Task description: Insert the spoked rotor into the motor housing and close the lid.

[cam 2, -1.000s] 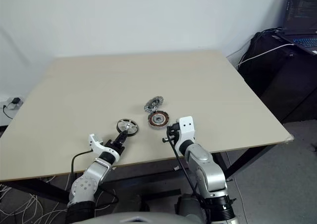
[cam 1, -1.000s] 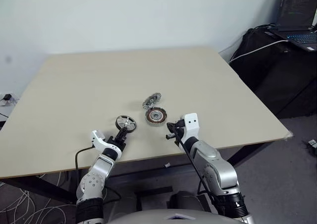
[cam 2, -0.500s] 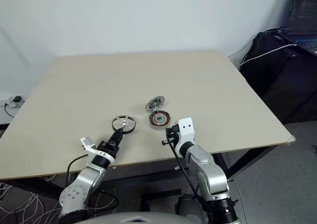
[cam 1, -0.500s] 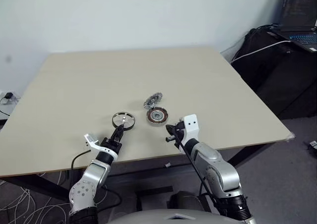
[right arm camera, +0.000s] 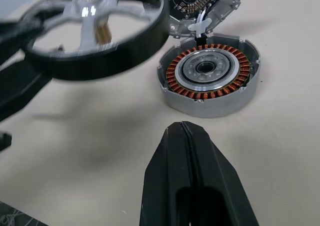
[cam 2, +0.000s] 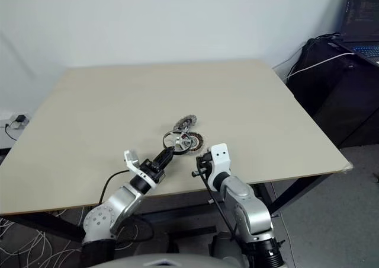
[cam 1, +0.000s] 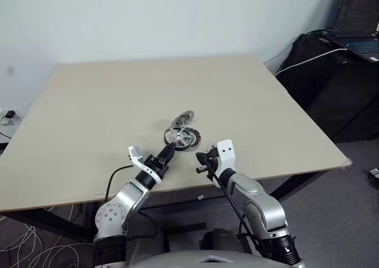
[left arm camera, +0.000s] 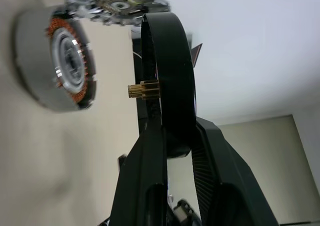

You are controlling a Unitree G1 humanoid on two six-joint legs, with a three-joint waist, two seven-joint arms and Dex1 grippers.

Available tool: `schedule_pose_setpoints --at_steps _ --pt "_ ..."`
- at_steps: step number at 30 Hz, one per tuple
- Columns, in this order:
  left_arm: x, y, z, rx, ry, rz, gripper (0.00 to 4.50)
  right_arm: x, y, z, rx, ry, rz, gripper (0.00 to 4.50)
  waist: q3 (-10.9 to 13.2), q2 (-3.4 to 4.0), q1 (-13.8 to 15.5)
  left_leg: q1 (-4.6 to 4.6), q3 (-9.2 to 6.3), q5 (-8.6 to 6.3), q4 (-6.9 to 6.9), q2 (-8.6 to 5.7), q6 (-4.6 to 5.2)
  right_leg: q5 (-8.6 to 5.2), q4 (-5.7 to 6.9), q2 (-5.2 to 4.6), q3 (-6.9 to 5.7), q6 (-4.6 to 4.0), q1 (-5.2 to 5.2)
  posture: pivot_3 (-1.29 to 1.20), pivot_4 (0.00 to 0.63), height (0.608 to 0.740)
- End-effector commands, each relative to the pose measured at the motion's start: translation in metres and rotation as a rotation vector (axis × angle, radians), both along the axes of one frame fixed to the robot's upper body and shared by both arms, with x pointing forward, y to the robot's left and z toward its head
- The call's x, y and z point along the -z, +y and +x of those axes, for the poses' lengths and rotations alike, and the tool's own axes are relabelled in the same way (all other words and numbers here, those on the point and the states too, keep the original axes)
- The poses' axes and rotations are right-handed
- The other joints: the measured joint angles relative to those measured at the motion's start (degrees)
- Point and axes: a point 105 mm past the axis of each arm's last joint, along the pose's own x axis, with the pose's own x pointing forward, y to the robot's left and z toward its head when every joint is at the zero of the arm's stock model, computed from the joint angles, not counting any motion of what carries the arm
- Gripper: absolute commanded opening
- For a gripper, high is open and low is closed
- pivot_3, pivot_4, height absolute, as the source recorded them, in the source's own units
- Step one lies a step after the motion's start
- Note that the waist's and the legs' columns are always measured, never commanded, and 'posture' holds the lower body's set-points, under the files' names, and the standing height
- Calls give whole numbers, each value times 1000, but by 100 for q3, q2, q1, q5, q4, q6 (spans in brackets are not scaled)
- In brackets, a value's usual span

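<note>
Just below the middle of the head view, the left gripper (cam 1: 167, 151) clamps the spoked rotor (cam 1: 175, 135) by its black rim and holds it off the table (cam 1: 89, 102), nearly above the motor housing (cam 1: 190, 139). From the right wrist view the rotor (right arm camera: 95, 23) hangs up and to the left of the housing (right arm camera: 210, 76), its brass pinion pointing down at the tabletop, not yet over the silver centre. The lid (right arm camera: 202, 1) stands tilted against the housing's far edge, apparently joined to it by a short white lead. The right gripper (right arm camera: 186, 136) is clenched on nothing and rests low in that frame, just in front of the housing.

What worries me is the thin grip on the rim: the wheel could twist or slip as it comes down. If it arrives off-centre or tilted, the rim may catch the copper windings or shove the loose housing aside. It could also knock the leaning lid over onto the opening.
</note>
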Motion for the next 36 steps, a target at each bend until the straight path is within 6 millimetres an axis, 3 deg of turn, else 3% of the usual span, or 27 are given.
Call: schedule_pose_setpoints --at_steps 1,16,36 --pt "-8 -19 7 8 -17 -55 398 -17 1 3 4 -61 24 0 0 0 -2 -1 0 0 0 0 1 0 -1 0 0 0 1 0 0 740" --pt "1 -41 23 25 9 -21 398 -20 2 4 7 -71 27 0 1 -2 4 -4 0 5 0 -1 7 0 0 1 2 0 2 0 0 740" --pt "-6 -59 47 15 -33 -93 398 -20 2 5 15 -76 26 0 3 -6 -10 -12 3 7 0 -3 11 1 -1 9 7 0 14 0 0 740"
